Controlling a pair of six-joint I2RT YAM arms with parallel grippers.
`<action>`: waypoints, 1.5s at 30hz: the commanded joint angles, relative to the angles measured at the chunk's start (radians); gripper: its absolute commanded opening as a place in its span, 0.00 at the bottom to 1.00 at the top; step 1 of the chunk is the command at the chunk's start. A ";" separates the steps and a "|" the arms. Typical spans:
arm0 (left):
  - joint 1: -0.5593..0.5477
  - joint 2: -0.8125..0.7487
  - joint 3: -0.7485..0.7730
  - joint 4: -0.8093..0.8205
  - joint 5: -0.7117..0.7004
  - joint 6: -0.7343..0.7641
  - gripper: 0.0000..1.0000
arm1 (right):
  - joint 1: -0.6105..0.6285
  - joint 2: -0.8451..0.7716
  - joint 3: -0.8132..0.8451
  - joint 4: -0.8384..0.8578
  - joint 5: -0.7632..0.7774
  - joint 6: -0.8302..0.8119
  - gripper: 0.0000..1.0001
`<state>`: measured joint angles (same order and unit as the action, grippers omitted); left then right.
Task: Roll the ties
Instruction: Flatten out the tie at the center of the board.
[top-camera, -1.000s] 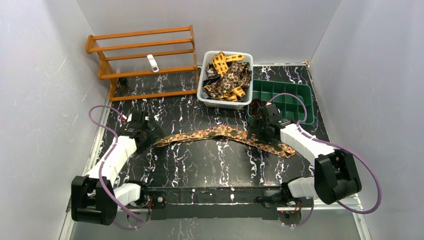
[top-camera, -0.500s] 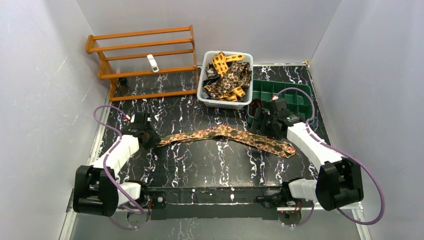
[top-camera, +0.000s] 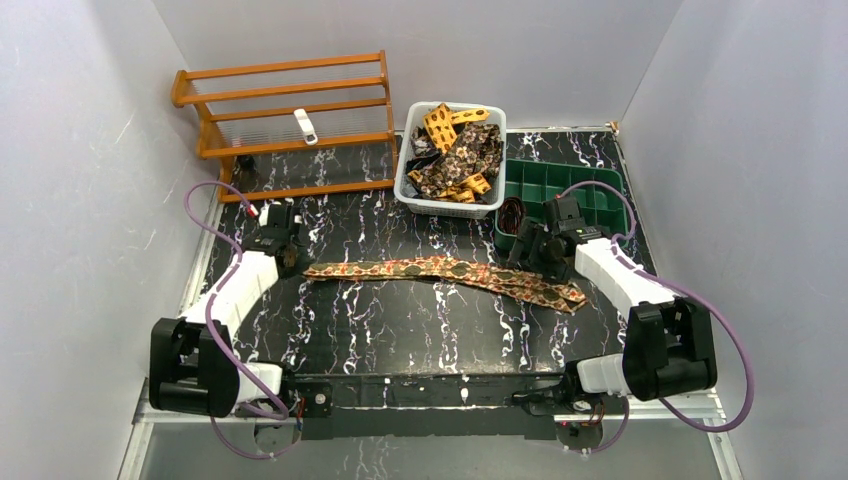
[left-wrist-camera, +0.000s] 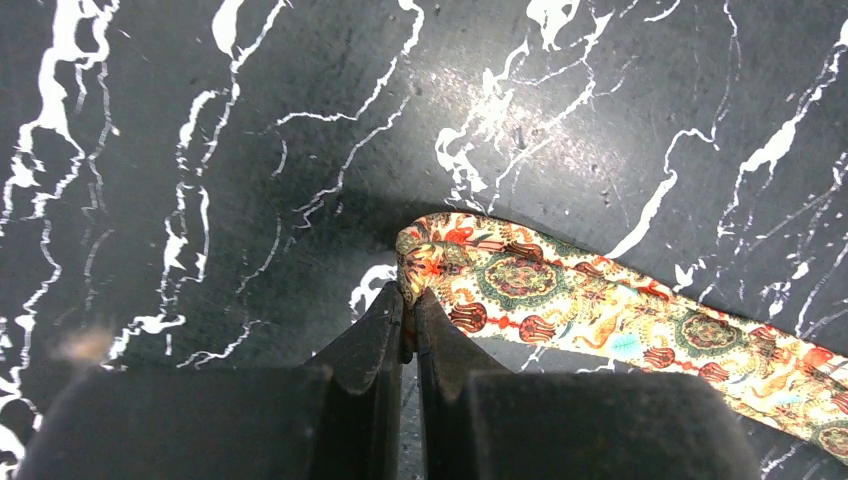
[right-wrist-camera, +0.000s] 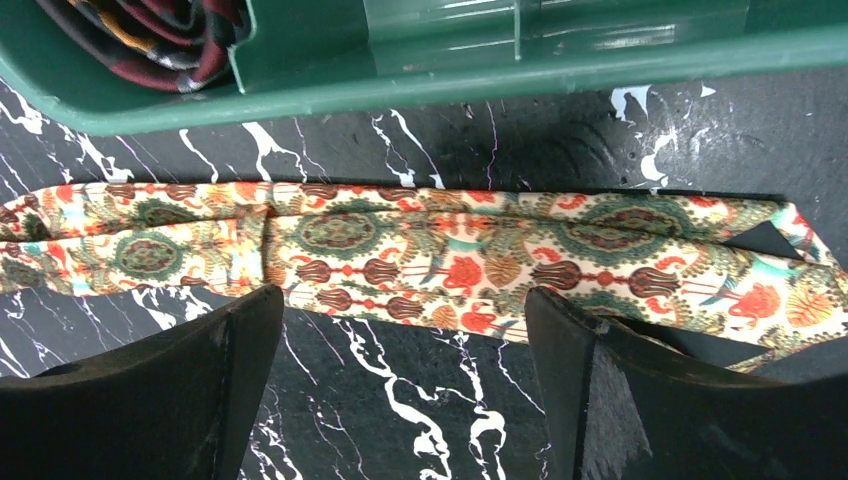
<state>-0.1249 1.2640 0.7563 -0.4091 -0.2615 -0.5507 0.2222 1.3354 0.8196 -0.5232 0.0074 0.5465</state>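
Note:
One patterned red-orange and olive tie (top-camera: 440, 268) lies stretched left to right across the black marble table. My left gripper (top-camera: 290, 262) is shut on its narrow left end; in the left wrist view the left gripper (left-wrist-camera: 408, 300) pinches the folded tip of the tie (left-wrist-camera: 560, 300). My right gripper (top-camera: 535, 258) hovers open over the wide right part. In the right wrist view the right gripper (right-wrist-camera: 400, 298) stands wide apart, with the tie (right-wrist-camera: 450, 245) just beyond its fingertips, not touched.
A white basket (top-camera: 445, 208) at the back holds several more ties (top-camera: 455, 150). To its right, a green compartment tray (top-camera: 590, 200) holds a dark rolled tie (top-camera: 512, 215), also seen as the rolled tie (right-wrist-camera: 150, 40) in the right wrist view. A wooden rack (top-camera: 285, 120) stands back left.
My left gripper shut on the tie's narrow end and moved slightly back. The right gripper drifted slightly right and back, staying open.

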 joint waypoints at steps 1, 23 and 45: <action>0.010 0.017 0.042 -0.085 -0.106 0.066 0.00 | -0.006 -0.036 -0.052 0.028 0.002 0.024 0.99; 0.019 0.016 0.075 -0.129 -0.076 0.208 0.00 | -0.082 -0.028 -0.172 0.065 0.113 0.110 0.99; 0.035 0.068 0.073 -0.211 -0.096 0.064 0.38 | -0.199 -0.185 -0.035 0.019 -0.188 -0.023 0.99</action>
<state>-0.1024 1.3270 0.8051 -0.5705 -0.2958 -0.4519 0.0261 1.1923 0.7227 -0.4904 -0.0906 0.5579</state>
